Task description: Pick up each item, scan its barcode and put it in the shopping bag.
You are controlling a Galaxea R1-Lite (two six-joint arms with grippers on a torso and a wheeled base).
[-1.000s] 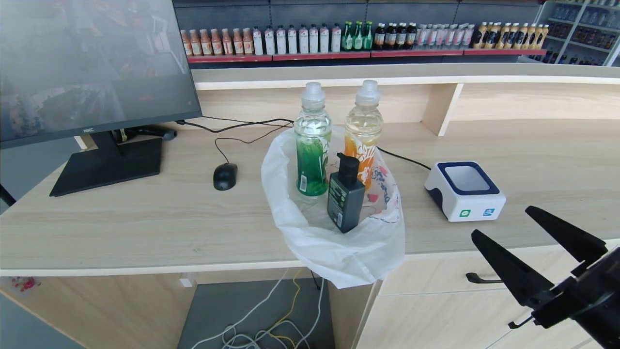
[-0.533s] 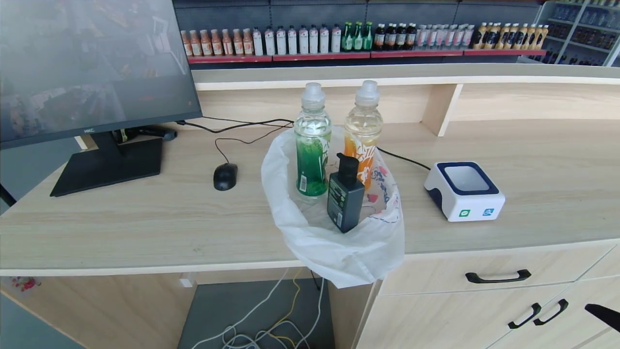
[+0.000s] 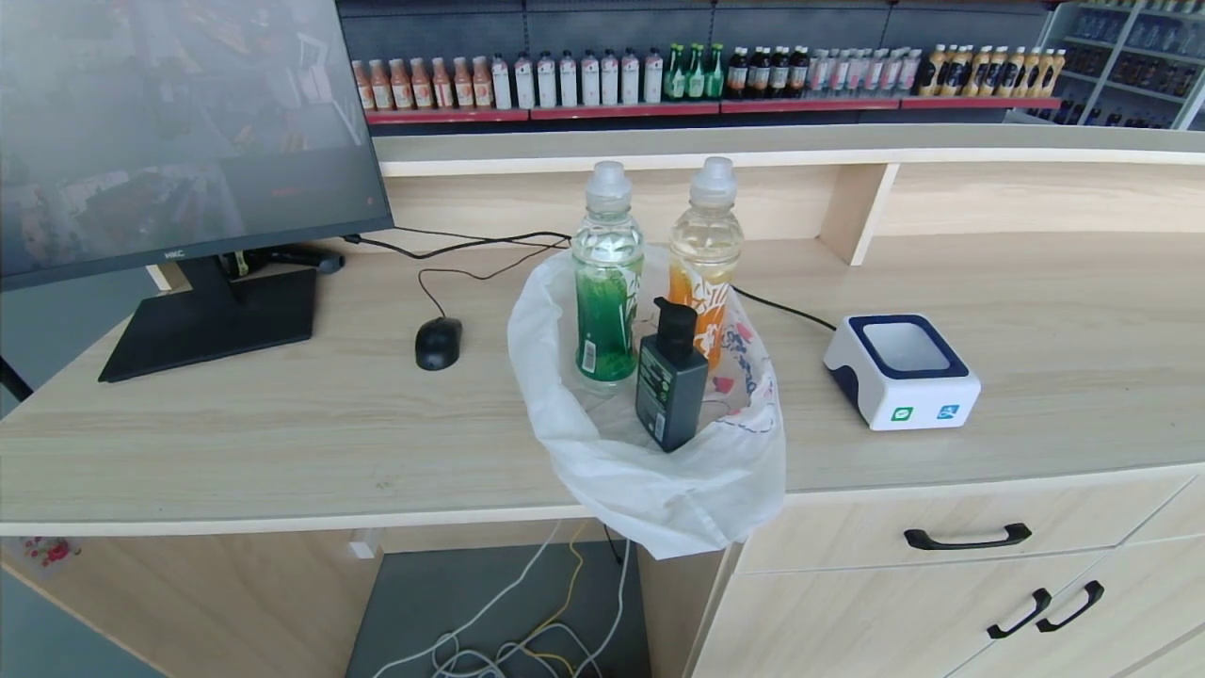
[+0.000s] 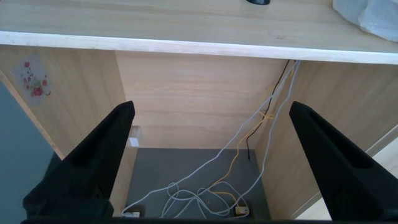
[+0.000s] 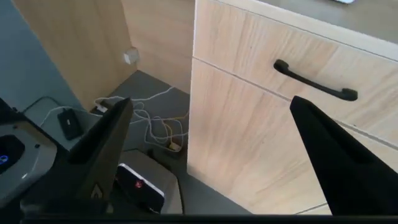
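Note:
A white plastic shopping bag sits open at the counter's front edge. Inside it stand a green-labelled bottle, an orange-labelled bottle and a dark flat pump bottle leaning in front of them. The white and blue barcode scanner rests on the counter to the bag's right. My left gripper hangs open below the counter's edge, facing the cable recess. My right gripper is open too, low down in front of the drawer front.
A monitor on its stand occupies the counter's left, with a black mouse and cables beside it. Loose cables lie on the floor under the counter. Drawers with black handles are at the lower right. Bottle shelves line the back.
My right gripper, raised at the lower right of the head view a second ago, has dropped down and out of that view. The bag and its items have not moved.

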